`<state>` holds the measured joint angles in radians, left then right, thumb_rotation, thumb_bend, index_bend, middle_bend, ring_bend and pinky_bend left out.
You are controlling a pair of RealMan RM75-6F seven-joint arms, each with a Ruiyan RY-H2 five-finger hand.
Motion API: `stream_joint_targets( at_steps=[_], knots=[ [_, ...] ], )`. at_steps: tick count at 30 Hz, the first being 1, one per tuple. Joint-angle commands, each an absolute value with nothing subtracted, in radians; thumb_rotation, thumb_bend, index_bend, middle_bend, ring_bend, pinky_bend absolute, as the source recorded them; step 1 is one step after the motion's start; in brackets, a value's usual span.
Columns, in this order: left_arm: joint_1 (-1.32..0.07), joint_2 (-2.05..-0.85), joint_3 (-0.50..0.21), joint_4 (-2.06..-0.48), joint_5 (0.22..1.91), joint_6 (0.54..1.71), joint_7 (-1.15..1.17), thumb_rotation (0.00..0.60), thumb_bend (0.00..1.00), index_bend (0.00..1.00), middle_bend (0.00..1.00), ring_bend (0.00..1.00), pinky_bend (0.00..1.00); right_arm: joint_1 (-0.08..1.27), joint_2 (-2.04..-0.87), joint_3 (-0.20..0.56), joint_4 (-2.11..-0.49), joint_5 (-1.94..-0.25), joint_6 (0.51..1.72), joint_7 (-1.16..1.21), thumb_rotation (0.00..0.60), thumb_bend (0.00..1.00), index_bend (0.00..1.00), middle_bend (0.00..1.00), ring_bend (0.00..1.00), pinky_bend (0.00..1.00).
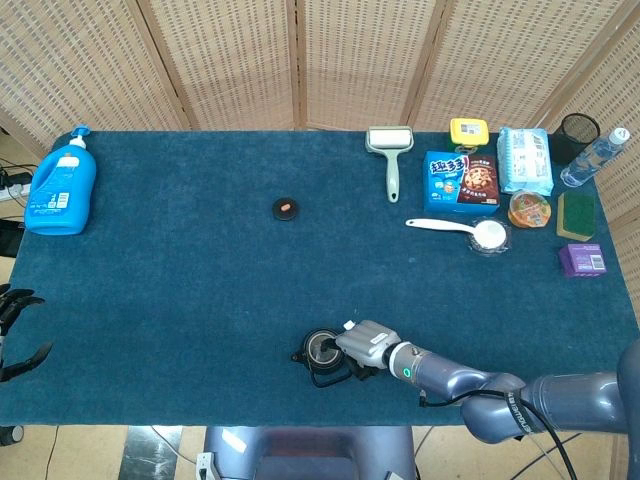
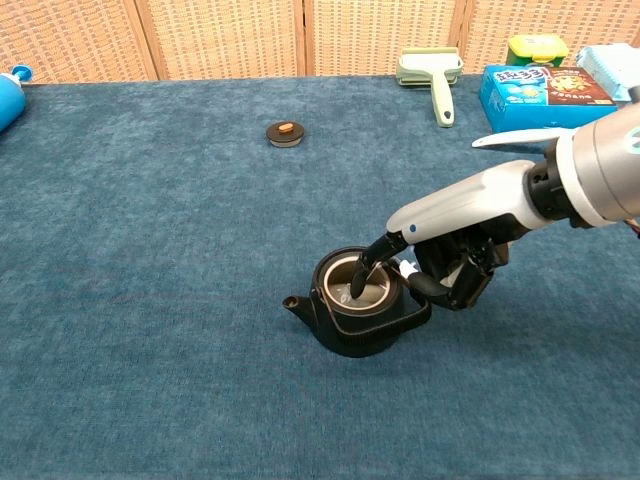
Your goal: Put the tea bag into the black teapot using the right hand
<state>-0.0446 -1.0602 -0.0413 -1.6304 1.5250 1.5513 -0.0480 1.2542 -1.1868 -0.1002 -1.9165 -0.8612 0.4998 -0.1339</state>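
The left hand (image 1: 15, 330) is hanging off the table's left edge with its fingers apart, holding nothing. Further right, the lidless black teapot (image 2: 355, 305) is standing near the table's front edge, with the tea bag (image 2: 352, 293) sitting down inside its opening. The right hand (image 2: 440, 265) is reaching over the pot's rim, one finger dipping into the opening and touching the bag; whether it is pinching it cannot be told.

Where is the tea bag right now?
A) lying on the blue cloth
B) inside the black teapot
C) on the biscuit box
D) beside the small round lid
B: the chest view shows the tea bag down inside the black teapot, with a finger of the right robot hand reaching into the opening.
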Motion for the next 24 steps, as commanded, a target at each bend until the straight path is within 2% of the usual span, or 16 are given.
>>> stream_joint_targets(
  at_steps=[1,11,19,22,24],
  knots=[
    [-0.045,-1.061,-0.042,-1.630,1.525,1.551,-0.050,0.600,0.26,0.30,0.23,0.12,0.11,1.253,-1.162,-0.090,-1.945,-0.863,0.525,-0.140,0.600,0.73,0.14,1.00,1.00,1.00],
    [-0.052,-1.067,-0.043,-1.634,1.528,1.543,-0.048,0.600,0.26,0.30,0.23,0.12,0.11,1.220,-1.049,-0.056,-2.030,-0.916,0.566,-0.126,0.600,0.68,0.10,1.00,1.00,1.00],
    [-0.060,-1.076,-0.040,-1.643,1.528,1.528,-0.031,0.600,0.26,0.30,0.23,0.12,0.11,1.149,-0.969,-0.035,-2.061,-0.997,0.594,-0.076,0.600,0.68,0.06,0.91,1.00,1.00],
    [-0.063,-1.079,-0.040,-1.647,1.525,1.522,-0.024,0.600,0.26,0.30,0.23,0.12,0.11,1.109,-0.939,-0.034,-2.057,-1.035,0.612,-0.052,0.600,0.68,0.06,0.84,0.93,0.96],
    [-0.065,-1.082,-0.040,-1.647,1.521,1.516,-0.020,0.600,0.26,0.30,0.23,0.12,0.11,1.079,-0.928,-0.031,-2.053,-1.063,0.629,-0.032,0.600,0.68,0.06,0.76,0.84,0.89]
  ],
)
